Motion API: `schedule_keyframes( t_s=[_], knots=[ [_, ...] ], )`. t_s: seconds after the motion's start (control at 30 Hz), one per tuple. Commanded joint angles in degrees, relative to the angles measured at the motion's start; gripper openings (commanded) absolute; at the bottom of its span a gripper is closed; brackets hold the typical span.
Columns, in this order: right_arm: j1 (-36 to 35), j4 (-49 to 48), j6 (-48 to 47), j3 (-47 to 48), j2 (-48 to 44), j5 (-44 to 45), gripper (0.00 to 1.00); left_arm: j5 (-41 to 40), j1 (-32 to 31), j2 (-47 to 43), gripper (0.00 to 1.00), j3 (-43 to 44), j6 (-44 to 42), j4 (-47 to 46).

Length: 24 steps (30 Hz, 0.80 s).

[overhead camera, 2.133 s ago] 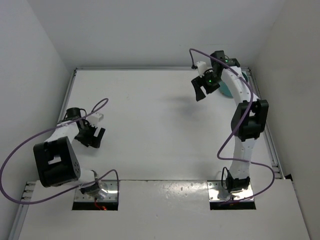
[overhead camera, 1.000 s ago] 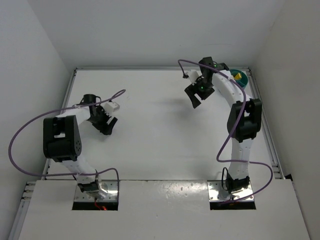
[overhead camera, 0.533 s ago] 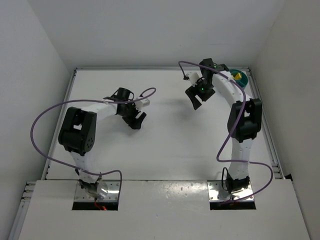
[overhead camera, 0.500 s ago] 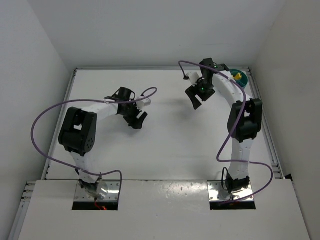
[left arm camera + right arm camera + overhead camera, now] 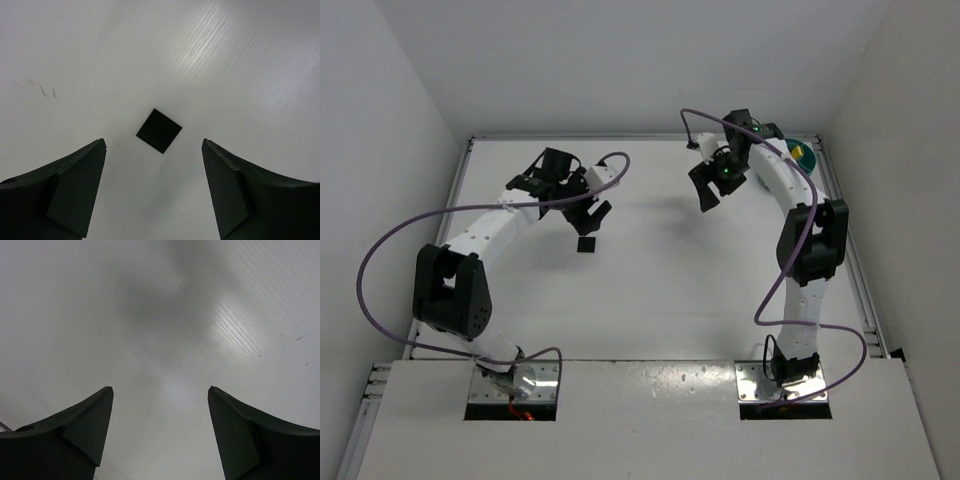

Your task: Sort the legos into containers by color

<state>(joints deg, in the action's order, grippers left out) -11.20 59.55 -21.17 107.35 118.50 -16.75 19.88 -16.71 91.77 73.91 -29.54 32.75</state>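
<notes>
Legos: yellow one (image 5: 798, 152) in teal dish (image 5: 808, 161), far right, sorted. Dark square piece (image 5: 159, 130) loose on table (image 5: 650, 290), possibly still unsorted. Left gripper (image 5: 592, 217) above it, wide open, empty; right gripper (image 5: 160, 389) likewise.

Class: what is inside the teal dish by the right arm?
One yellow piece shows in the dish; the right arm covers the rest, so other contents cannot be seen.

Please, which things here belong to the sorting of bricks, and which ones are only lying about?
For the job: teal dish at the far right edge; yellow piece in it.
Just there: small black square on the table below the left gripper, not clearly a brick; purple cables.
</notes>
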Motion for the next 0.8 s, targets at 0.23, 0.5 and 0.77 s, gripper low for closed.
schedule_keyframes(
  t_s=[0.23, 0.5, 0.77],
  knots=[
    [-8.9, -3.8, 2.4, 7.2, -0.8, -11.3, 0.84, 8.9, 20.6, -15.9, 0.92, -11.5, 21.2, -10.9],
    [-22.1, -21.3, 3.9, 2.1, 1.5, -9.4, 0.94, 7.6, 29.8, -27.6, 1.00, -13.5, 25.8, -5.4],
    [-28.9, -26.4, 3.4, 6.7, 11.4, -5.0, 0.94, 18.2, 43.1, -29.5, 1.00, -12.1, 30.0, -2.0]
  ],
)
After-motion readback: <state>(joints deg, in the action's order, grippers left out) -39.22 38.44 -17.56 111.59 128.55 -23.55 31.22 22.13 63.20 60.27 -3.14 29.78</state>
